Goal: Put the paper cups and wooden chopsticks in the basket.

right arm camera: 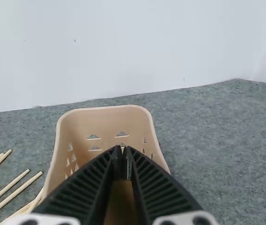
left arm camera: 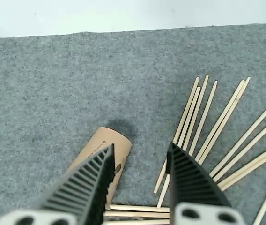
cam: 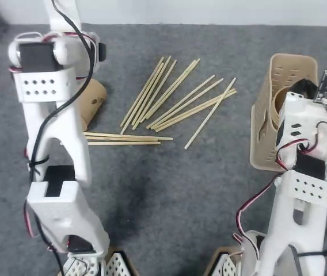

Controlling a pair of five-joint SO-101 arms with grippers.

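About thirteen chopsticks (cam: pixel 162 115), though where they overlap the count is unsure: ten or so fanned out, three lying side by side. One cup (cam: pixel 92 101), possibly a second inside the one basket (cam: pixel 264 132). Two arms (cam: pixel 54 144).

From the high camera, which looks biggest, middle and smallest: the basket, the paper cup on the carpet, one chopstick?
1. The basket, clearly biggest.
2. The paper cup, though the left arm hides part of it.
3. The lone chopstick. It is longer than the cup but far thinner, so these two are unsure.
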